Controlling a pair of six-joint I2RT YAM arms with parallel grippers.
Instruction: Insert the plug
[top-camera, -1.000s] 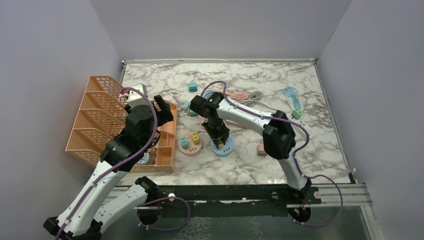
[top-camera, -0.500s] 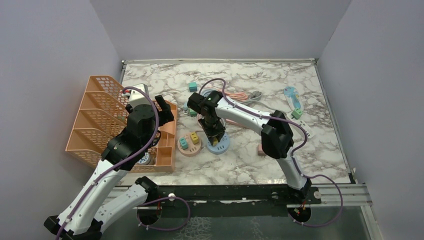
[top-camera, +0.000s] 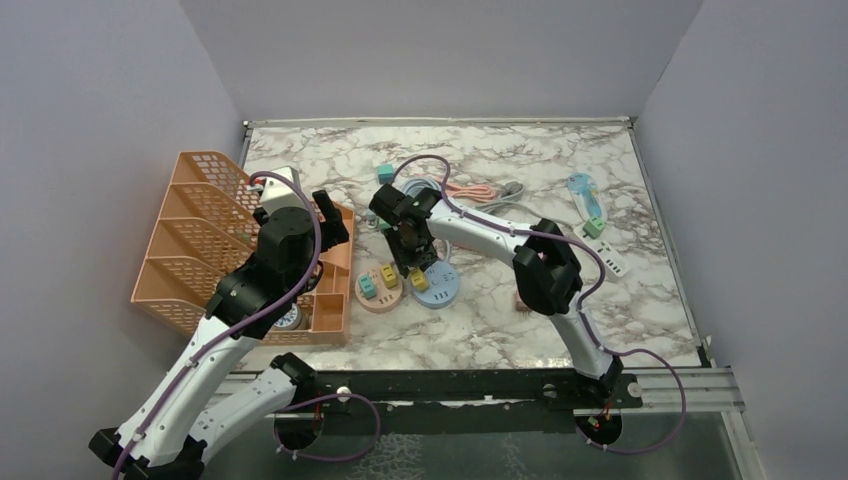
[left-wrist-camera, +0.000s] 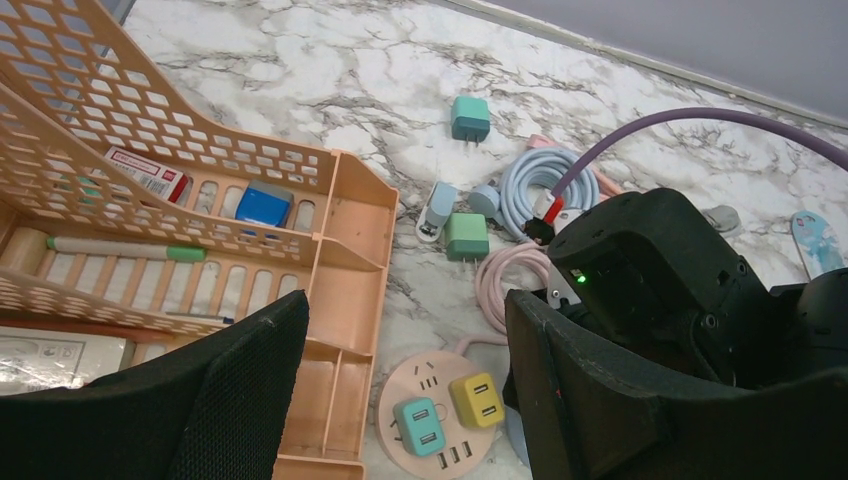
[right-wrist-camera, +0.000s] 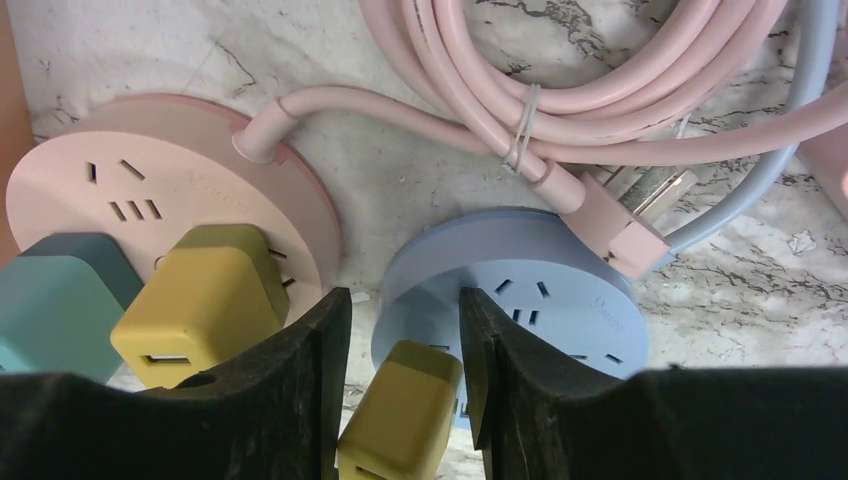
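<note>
Your left arm (top-camera: 232, 300) stands raised and bent, the left gripper (left-wrist-camera: 405, 320) spread wide. Your right arm (top-camera: 480, 236) reaches across to the left, the right gripper (right-wrist-camera: 405, 310) pointing down, jaws narrowly parted.

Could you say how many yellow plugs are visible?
2: one yellow plug on the pink power strip, another on the blue power strip, flanked by the right gripper. Others may be hidden.
</note>
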